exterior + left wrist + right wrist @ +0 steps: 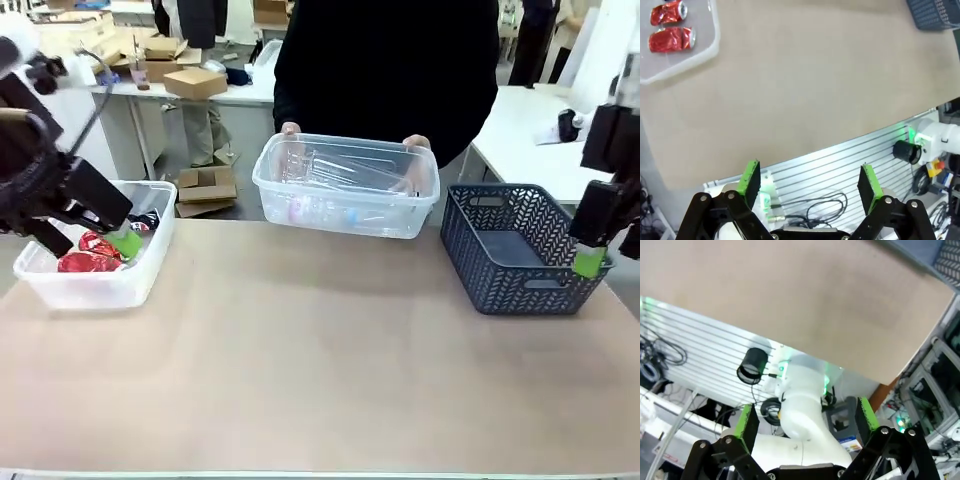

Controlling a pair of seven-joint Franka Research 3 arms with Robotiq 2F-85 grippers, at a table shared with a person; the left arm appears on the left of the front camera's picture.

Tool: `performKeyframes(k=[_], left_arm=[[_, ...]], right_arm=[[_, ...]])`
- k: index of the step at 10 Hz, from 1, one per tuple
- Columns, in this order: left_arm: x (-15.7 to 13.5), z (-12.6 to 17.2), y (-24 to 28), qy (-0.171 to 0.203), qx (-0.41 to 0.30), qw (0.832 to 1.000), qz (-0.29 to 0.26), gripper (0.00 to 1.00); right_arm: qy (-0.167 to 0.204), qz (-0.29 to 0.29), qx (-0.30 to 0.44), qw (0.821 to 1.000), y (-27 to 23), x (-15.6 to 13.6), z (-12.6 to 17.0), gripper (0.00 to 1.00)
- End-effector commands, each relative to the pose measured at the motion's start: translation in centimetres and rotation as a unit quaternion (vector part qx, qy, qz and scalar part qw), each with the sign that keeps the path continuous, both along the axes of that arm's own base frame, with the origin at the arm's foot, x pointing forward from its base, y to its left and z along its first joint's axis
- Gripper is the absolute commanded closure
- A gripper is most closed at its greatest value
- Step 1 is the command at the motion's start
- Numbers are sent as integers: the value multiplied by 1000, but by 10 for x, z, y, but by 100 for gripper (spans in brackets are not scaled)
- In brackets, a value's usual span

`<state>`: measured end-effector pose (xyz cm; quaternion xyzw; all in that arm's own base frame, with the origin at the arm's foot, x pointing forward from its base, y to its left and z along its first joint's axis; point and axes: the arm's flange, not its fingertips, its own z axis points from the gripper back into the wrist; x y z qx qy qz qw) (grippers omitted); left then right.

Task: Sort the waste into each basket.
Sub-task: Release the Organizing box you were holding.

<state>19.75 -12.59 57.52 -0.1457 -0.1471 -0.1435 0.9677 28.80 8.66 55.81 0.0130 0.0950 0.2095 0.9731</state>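
Centrally, at the table's far edge, a small clear tub holding clear plastic bottles was gripped at its back rim by the person's two hands. At the left, another clear tub held crushed red cans, with something dark beside them; two of these cans were seen in the left wrist view. At the right, a dark blue-grey lattice basket stood on the brown table. The left gripper was held with its jaws wide apart and nothing between them, high over the table's near edge. The right gripper was likewise spread wide and empty, high over the table's near edge, well short of the lattice basket.
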Motion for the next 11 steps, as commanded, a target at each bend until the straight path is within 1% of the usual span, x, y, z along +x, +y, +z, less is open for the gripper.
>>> performKeyframes(k=[1,2,3,4,5,6,7,8,9,11], left_arm=[[-14,5,-4,-12,10,1000,-17,0],[-14,5,-4,-12,10,1000,-17,0],[-3,1,-2,-3,3,1000,-4,0],[10,-7,-5,31,-48,997,-43,0],[7,-9,17,41,-162,983,-70,0],[2,-14,48,54,-271,958,-72,0],[-1,-23,76,51,-369,927,-46,0],[-1,-32,95,48,-445,894,-30,0],[2,-44,106,56,-499,865,-4,0],[15,-63,110,92,-541,835,42,0]], right_arm=[[-9,-5,2,1000,-1,-6,14,0],[-9,-5,2,1000,-1,-6,14,0],[-2,0,1,1000,0,-1,3,0],[13,-32,80,996,-1,7,-2,0],[27,-113,180,977,-25,3,2,0],[50,-177,288,940,-55,-5,3,0],[79,-208,396,891,-84,-13,0,0],[84,-268,464,840,-103,-15,-7,0],[81,-277,500,817,-110,-16,-14,0],[42,-282,557,780,-111,-9,-30,0]])
